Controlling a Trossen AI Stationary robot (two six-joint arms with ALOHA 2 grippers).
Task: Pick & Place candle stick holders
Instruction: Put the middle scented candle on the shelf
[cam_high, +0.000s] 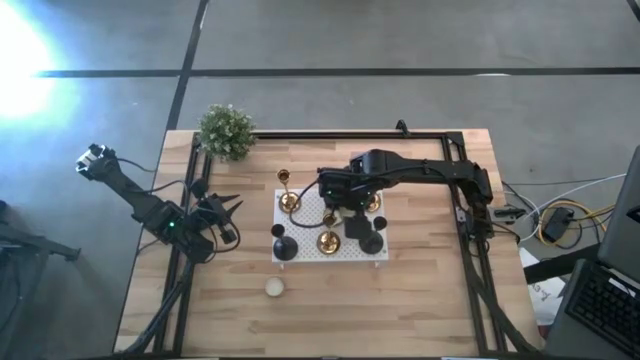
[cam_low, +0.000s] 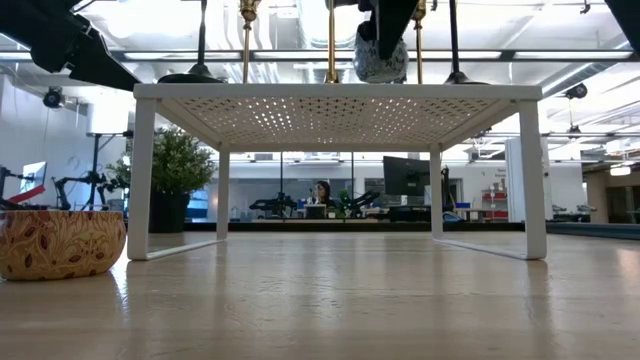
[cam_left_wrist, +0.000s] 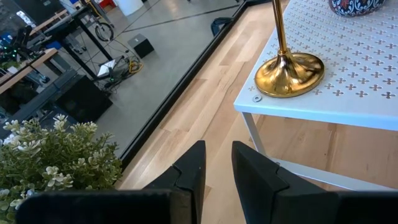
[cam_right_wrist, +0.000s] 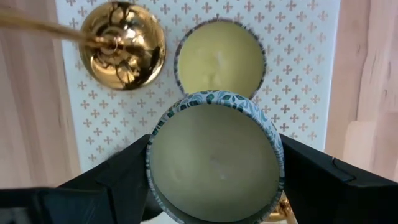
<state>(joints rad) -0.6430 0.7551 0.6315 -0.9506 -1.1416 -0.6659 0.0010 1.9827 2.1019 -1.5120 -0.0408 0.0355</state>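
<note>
A white perforated stand (cam_high: 310, 215) in the table's middle bears three brass candle stick holders (cam_high: 287, 201) (cam_high: 328, 241) (cam_high: 373, 203) and tall black ones (cam_high: 283, 246) (cam_high: 370, 241). My right gripper (cam_high: 345, 208) is over the stand, shut on a round blue-patterned candle jar (cam_right_wrist: 214, 163) filled with cream wax. A second cream candle (cam_right_wrist: 219, 59) sits on the stand beside a brass holder's base (cam_right_wrist: 122, 45). My left gripper (cam_high: 225, 208) is open and empty, left of the stand, near another brass base (cam_left_wrist: 289, 74). My right gripper pinches the jar's round side wall (cam_right_wrist: 152, 165) between its two fingers, one on each opposite side, coming from above and pointing down. The jar stays upright with its open top up, at the stand's top (cam_low: 380, 60); whether it is lifted clear I cannot tell.
A potted plant (cam_high: 227, 131) stands at the table's far left, its black pot (cam_low: 60, 243) showing in the low view. A small cream candle (cam_high: 274, 287) lies on the bare wood near the front. A black frame (cam_high: 470, 240) runs along the table's edges.
</note>
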